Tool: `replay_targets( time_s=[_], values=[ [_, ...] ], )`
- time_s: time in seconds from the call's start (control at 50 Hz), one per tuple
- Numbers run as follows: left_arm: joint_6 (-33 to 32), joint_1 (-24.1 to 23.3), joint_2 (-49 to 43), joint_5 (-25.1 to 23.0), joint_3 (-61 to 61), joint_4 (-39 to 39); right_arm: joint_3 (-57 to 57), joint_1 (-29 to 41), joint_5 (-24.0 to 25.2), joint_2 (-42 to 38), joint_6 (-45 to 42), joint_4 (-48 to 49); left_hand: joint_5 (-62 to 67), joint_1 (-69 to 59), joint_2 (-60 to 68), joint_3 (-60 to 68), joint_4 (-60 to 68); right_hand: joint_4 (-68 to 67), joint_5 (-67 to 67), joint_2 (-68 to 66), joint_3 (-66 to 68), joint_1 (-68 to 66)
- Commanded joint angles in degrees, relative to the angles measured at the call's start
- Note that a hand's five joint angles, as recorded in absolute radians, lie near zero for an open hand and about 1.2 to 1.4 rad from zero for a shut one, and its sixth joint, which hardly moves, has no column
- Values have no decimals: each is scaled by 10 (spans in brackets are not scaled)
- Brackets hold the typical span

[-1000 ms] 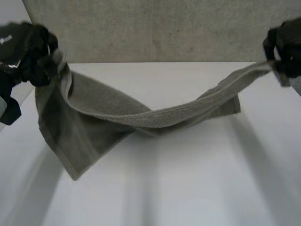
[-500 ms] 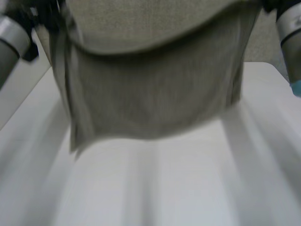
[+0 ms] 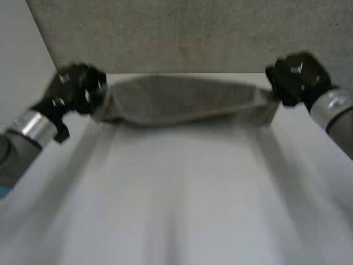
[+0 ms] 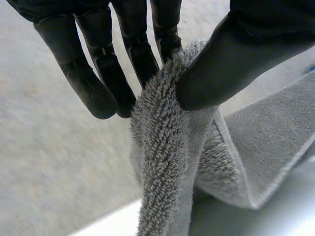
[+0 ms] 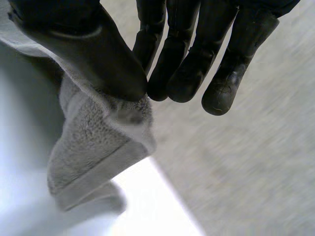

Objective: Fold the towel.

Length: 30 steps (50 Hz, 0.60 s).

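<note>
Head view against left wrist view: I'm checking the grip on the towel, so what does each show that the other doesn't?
Head view: the towel's whole span, stretched between the left hand and the right hand at the table's far edge. Left wrist view: the thumb pinching the towel's edge against the fingers. Shared: the left hand holding the towel's end.

This looks like a robotics lab test bench. A plain white table [image 3: 176, 210] is backed at 12 o'clock by a grey speckled panel [image 3: 182, 33]. A metal-jointed left arm [image 3: 27, 130] enters at 9 o'clock and a right arm [image 3: 333, 107] at 3 o'clock, ending in a black left hand [image 3: 74, 88] and right hand [image 3: 298, 80].
</note>
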<state>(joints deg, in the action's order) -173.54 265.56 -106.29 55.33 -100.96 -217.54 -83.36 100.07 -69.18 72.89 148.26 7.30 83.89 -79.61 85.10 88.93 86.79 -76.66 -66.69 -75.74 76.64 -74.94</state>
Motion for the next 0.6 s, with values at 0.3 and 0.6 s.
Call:
replay_targets(
  time_s=[0.3, 0.6],
  values=[
    [-205, 66, -6, -136, -123, 32, -196, -42, 24, 9, -68, 11, -611, 469, -524, -562, -540, -33, -33, -43, 34, -51],
    [-343, -12, 125, -64, -119, 211, -218, -41, 23, 7, -65, 32, -791, 649, -703, -742, -720, -33, -33, -43, 34, -51]
  ],
)
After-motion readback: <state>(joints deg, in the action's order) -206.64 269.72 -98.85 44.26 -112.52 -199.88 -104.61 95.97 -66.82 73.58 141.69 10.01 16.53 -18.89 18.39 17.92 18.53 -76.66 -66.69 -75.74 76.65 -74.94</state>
